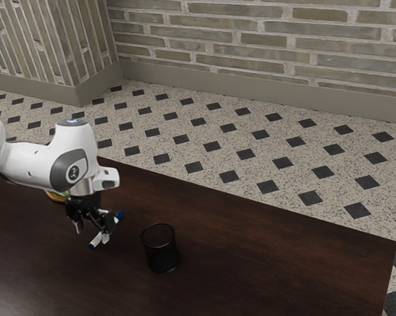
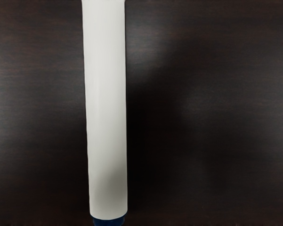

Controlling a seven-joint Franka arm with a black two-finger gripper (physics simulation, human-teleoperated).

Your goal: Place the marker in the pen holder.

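Note:
In the exterior view the black gripper (image 1: 92, 232) points down low over the table, its two fingers apart. The marker (image 1: 96, 242), white with dark blue ends, lies slantwise at the fingers. One finger overlaps its middle in that view, while the other stands off to the exterior view's left with a gap. In the wrist view the white barrel of the marker (image 2: 106, 108) is large and close, with a blue end at the lower edge. The pen holder (image 1: 161, 251), a black mesh cup, stands upright toward the exterior view's right, apart from gripper and marker.
A dark wooden table (image 1: 263, 263) carries everything. Partly hidden behind the arm is a yellowish and green round object (image 1: 55, 195). The table's far edge runs behind the gripper and pen holder, with tiled floor beyond.

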